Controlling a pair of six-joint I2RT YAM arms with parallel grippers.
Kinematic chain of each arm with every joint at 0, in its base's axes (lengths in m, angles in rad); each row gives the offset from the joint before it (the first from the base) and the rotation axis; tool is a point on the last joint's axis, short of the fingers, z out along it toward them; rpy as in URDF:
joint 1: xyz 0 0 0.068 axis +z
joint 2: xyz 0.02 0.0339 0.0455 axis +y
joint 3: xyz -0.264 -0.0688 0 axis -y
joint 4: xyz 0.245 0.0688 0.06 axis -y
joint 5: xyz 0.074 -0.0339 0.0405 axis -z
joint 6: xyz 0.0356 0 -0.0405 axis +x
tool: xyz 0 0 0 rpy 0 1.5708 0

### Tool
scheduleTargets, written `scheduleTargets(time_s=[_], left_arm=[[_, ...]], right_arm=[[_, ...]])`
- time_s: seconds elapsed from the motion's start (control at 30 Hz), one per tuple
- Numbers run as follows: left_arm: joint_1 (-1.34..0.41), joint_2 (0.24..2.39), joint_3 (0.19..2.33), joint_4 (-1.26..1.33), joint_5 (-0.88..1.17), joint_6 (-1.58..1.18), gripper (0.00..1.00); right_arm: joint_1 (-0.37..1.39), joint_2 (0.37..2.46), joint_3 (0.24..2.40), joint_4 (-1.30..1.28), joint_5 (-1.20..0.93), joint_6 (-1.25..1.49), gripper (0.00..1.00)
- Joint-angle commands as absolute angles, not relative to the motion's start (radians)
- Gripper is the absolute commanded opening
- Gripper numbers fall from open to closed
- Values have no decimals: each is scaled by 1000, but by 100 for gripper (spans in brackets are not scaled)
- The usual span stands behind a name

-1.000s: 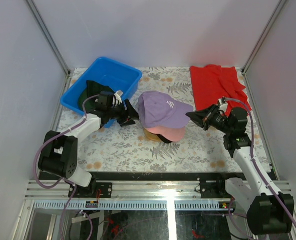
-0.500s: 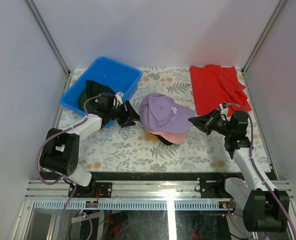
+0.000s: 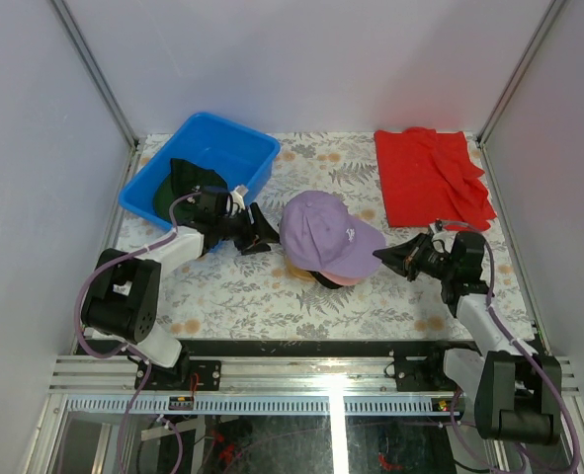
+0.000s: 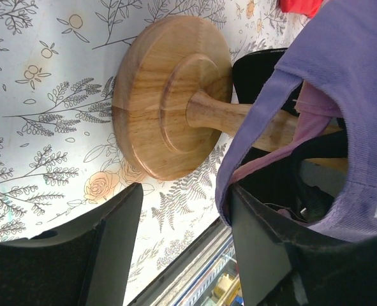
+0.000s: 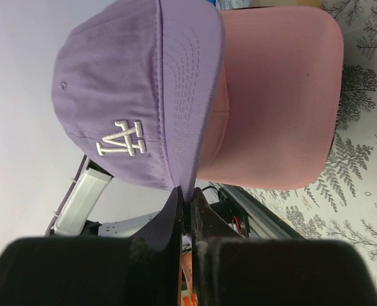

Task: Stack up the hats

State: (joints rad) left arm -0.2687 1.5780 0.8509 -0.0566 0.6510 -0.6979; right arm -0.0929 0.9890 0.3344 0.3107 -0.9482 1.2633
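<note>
A lavender cap [image 3: 326,232] sits on top of a pink cap [image 3: 349,280] and a black cap [image 3: 325,278] on a round wooden stand. My right gripper [image 3: 382,257] is shut on the lavender cap's brim [image 5: 175,95], with the pink brim [image 5: 277,95] just beneath. My left gripper [image 3: 262,237] is open and empty at the stack's left side. In the left wrist view its fingers [image 4: 118,242] frame the stand's base [image 4: 172,95], and the lavender cap's edge [image 4: 341,95] hangs by the right finger. A dark green cap [image 3: 185,183] lies in the blue bin.
The blue bin [image 3: 257,170] stands at the back left, just behind my left arm. A red cloth [image 3: 430,176] lies at the back right. Metal frame posts and white walls close in the floral table on three sides.
My right gripper has moved toward the near edge with the brim. The lavender cap has turned and settled lower over the pink cap. My left gripper has barely shifted.
</note>
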Motion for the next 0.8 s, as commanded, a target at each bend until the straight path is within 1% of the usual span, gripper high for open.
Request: scheduleTargets(time_s=[0.0,0.17,0.33,0.4,0.5,0.57,0.63,0.67,0.7,0.73,0.77], left_arm=[[-276,1619,801,-95,619,-634,53],[-276,1628,783,-99,614,-623,52],[-277,1643,791,-102,614,-624,52],[-278,1647,797,-101,613,-626,52],[-281,1651,803,-103,610,-629,51],[-281,1653,807,-104,610,-633,51],[-282,1652,808,-103,610,-635,51],[-281,1653,810,-104,609,-635,51],[-283,1652,810,-107,608,-635,51],[-282,1649,811,-108,607,-633,51],[-283,1647,811,-112,606,-631,50]], right_arm=[[-104,1056,295,230,-955,1148,0],[-103,1175,315,113,-944,977,0],[-81,1269,332,23,-876,853,1],[-49,1298,346,-2,-840,828,2],[25,1342,377,-34,-762,812,8],[53,1363,389,-30,-732,816,8],[57,1375,392,-29,-701,817,10],[58,1384,397,-34,-691,810,12],[58,1392,404,-44,-678,800,16],[58,1400,409,-47,-668,794,18],[58,1408,411,-42,-666,792,17]])
